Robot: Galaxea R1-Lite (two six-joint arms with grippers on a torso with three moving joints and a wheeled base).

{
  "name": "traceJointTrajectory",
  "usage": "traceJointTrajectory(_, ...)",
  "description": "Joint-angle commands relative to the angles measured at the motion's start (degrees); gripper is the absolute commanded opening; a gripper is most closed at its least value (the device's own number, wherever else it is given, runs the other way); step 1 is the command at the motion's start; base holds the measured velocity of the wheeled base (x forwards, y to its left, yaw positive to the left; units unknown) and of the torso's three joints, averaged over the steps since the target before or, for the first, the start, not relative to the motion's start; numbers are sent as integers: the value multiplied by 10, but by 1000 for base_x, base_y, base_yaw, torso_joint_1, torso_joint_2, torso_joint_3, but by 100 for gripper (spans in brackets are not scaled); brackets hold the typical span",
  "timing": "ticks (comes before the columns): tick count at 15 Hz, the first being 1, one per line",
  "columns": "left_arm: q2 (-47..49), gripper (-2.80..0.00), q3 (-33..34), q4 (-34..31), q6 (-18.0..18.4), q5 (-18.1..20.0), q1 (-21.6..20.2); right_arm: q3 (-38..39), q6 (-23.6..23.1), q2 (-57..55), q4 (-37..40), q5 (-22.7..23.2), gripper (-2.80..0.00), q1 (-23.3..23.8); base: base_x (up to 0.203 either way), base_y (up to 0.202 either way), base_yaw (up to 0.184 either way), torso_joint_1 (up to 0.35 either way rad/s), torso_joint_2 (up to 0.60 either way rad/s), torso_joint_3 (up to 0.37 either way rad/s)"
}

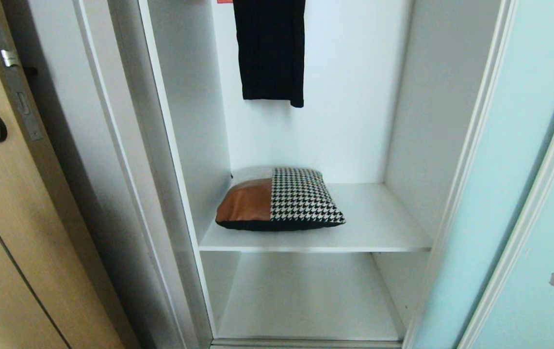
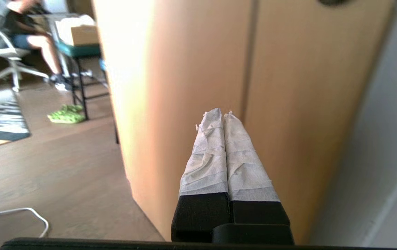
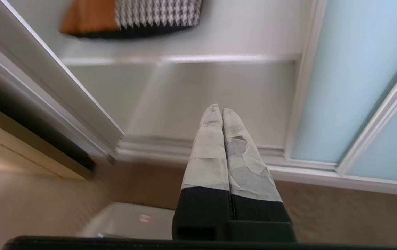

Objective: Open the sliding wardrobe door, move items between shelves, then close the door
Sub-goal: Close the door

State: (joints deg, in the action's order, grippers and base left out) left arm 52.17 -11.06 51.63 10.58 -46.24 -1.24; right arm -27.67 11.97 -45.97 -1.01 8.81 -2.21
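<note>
Frosted glass door (image 1: 505, 160), matt white shelf (image 1: 379, 228), cloth pillow (image 1: 279, 199)

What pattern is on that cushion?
The cushion is black-and-white houndstooth beside tan-brown; head view shows it best.

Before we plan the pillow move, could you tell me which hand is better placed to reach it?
Probably the right hand: it faces the open wardrobe with the pillow ahead. The left hand faces the wooden door.

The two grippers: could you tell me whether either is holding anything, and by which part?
Nothing is held. The left gripper and right gripper are both shut on nothing; the pillow lies untouched on its shelf.
</note>
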Motion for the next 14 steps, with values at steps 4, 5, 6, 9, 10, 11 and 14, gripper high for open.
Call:
traceJointTrajectory(4,-201,-280,82,-3,20,31,-38,4,13,87,33,5,-280,-1,0,0,0,0,0,0)
traceJointTrajectory(5,-248,-280,92,-31,17,52,-39,3,12,104,59,7,-280,-4,0,0,0,0,0,0)
traceJointTrajectory(6,-293,-280,96,-82,14,75,-39,2,12,120,80,14,-280,-7,0,0,0,0,0,0)
traceJointTrajectory(9,-360,-280,108,-275,-34,212,-39,7,13,159,103,25,-280,-8,0,0,0,0,0,0)
traceJointTrajectory(10,-359,-280,110,-321,-53,267,-39,11,13,176,105,25,-280,-8,0,0,0,0,0,0)
traceJointTrajectory(11,-359,-280,111,-351,-61,322,-39,13,12,189,115,24,-280,-8,0,0,0,0,0,0)
traceJointTrajectory(14,-358,-280,111,-441,-65,440,-39,9,12,195,139,29,-280,-10,0,0,0,0,0,0)
